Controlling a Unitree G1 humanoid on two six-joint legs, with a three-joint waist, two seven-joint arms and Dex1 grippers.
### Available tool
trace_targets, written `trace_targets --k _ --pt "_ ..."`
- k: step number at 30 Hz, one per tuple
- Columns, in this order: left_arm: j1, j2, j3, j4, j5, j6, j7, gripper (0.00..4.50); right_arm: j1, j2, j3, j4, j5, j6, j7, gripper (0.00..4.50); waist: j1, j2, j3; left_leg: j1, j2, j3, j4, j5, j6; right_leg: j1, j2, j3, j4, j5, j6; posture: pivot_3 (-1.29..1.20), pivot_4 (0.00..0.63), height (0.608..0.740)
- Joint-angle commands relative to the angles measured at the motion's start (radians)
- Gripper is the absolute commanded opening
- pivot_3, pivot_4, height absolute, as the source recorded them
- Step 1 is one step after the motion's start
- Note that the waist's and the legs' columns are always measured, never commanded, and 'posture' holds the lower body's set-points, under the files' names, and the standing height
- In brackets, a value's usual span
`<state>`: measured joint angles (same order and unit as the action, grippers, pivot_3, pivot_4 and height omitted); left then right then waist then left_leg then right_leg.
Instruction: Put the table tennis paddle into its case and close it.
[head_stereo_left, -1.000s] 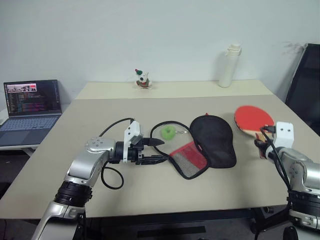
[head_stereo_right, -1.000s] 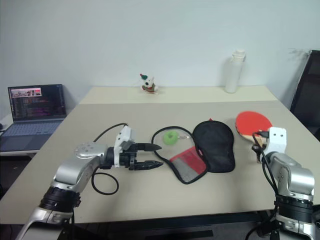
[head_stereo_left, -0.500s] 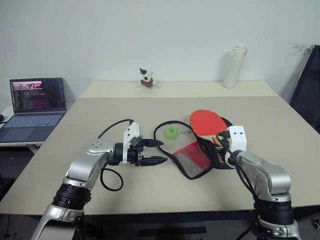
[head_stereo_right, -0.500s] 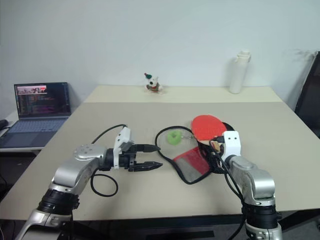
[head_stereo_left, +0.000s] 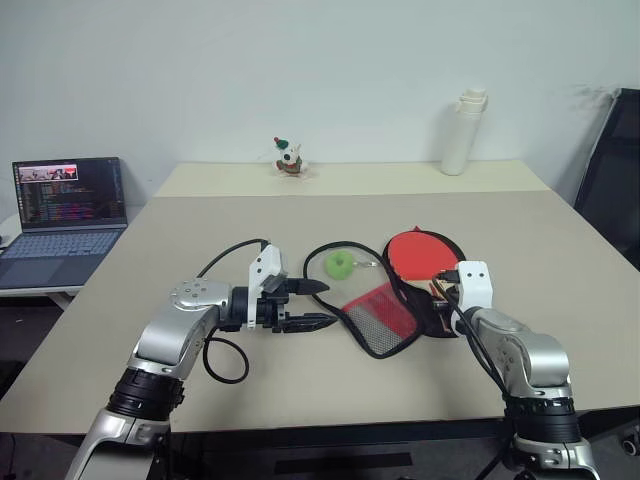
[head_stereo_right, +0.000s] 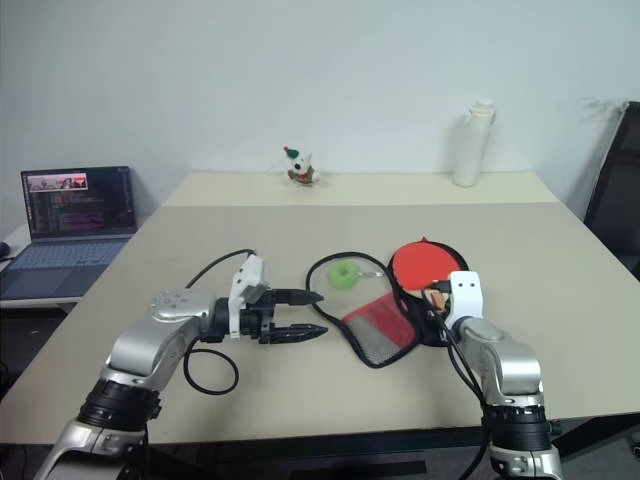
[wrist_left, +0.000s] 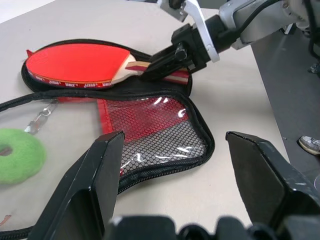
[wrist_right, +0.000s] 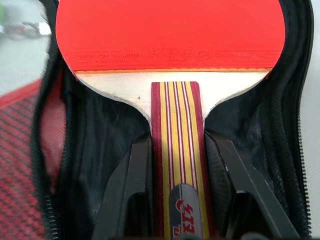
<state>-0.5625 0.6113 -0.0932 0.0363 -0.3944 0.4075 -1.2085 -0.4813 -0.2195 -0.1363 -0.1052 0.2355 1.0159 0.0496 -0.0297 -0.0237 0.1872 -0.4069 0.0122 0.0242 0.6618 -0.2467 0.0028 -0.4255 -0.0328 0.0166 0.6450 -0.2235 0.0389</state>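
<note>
Currently the right hand clamps the table tennis paddle by its rigid handle, blade ahead over the soft, open case. Left hand stands partly open, empty, beside the limp flap.

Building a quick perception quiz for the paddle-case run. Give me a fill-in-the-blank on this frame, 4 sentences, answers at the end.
1. The right gripper is shut on the paddle's ____.
2. The table tennis paddle lies over the open half of the case whose lining is ____.
3. The left gripper points at the case with its fingers ____.
4. The ring charm within the open flap's outline is coloured ____.

Missing words: handle; black; open; green
</note>
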Motion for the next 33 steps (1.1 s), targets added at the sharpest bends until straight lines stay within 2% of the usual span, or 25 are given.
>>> trace_targets --k 1,2,9,12,15,21,24,32,33 --pt "-0.01 -0.001 0.009 -0.037 -0.007 -0.011 0.005 3.53 -0.021 0.0 -0.015 -0.016 0.001 -0.025 0.005 1.08 0.0 0.0 0.0 0.0 0.0 0.0 0.0 0.0 0.0 0.0 0.0 0.0 0.0 0.0 0.0 0.0 0.15 0.74" --pt "-0.009 0.0 0.009 -0.037 -0.007 -0.011 0.005 3.53 -0.019 0.001 -0.015 -0.018 0.0 -0.028 0.004 1.08 0.0 0.0 0.0 0.0 0.0 0.0 0.0 0.0 0.0 0.0 0.0 0.0 0.0 0.0 0.0 0.0 0.15 0.74" --pt "0.001 0.011 0.018 -0.029 -0.003 -0.015 0.007 3.53 -0.008 -0.009 0.006 -0.069 -0.003 -0.024 0.017 3.38 0.0 0.0 0.0 0.0 0.0 0.0 0.0 0.0 0.0 0.0 0.0 0.0 0.0 0.0 0.0 0.0 0.15 0.74" --pt "0.001 0.006 0.033 -0.006 0.013 -0.036 0.037 3.53 -0.005 -0.063 0.039 -0.157 0.044 0.024 0.109 4.46 0.0 0.0 0.0 0.0 0.0 0.0 0.0 0.0 0.0 0.0 0.0 0.0 0.0 0.0 0.0 0.0 0.15 0.74" --pt "-0.005 -0.004 0.049 0.062 0.042 -0.069 0.091 3.53 0.005 -0.153 0.065 -0.294 0.151 0.107 0.254 4.49 0.001 0.0 0.0 0.0 0.0 0.0 0.0 0.0 0.0 0.0 0.0 0.0 0.0 0.0 0.0 0.0 0.15 0.74" --pt "-0.012 0.011 0.016 0.214 0.134 -0.127 0.117 3.53 0.008 -0.297 0.007 -0.404 0.249 0.167 0.369 4.49 0.001 0.0 0.0 0.001 0.0 -0.001 0.0 0.0 0.0 0.001 0.0 -0.001 0.0 0.0 0.0 0.0 0.15 0.74" --pt "-0.038 -0.001 0.003 0.313 0.171 -0.141 0.121 2.93 0.018 -0.364 -0.005 -0.428 0.266 0.151 0.41 4.5 0.002 0.0 0.0 0.001 0.0 -0.001 0.001 0.0 0.0 0.001 -0.001 -0.001 0.0 0.0 0.0 0.0 0.15 0.74" --pt "-0.162 -0.097 -0.037 0.575 0.279 -0.249 0.199 0.08 0.063 -0.422 -0.006 -0.488 0.301 0.093 0.469 4.5 0.005 -0.001 0.0 0.0 -0.001 -0.001 0.001 0.0 0.0 0.001 -0.001 -0.001 0.0 0.0 0.0 0.0 0.15 0.74" --pt "-0.178 -0.118 -0.037 0.608 0.289 -0.265 0.218 0.03 0.072 -0.428 -0.003 -0.493 0.3 0.08 0.475 4.5 0.005 -0.001 0.0 0.0 -0.001 -0.001 0.001 0.0 0.0 0.001 -0.001 -0.001 0.0 0.0 0.0 0.0 0.15 0.74"
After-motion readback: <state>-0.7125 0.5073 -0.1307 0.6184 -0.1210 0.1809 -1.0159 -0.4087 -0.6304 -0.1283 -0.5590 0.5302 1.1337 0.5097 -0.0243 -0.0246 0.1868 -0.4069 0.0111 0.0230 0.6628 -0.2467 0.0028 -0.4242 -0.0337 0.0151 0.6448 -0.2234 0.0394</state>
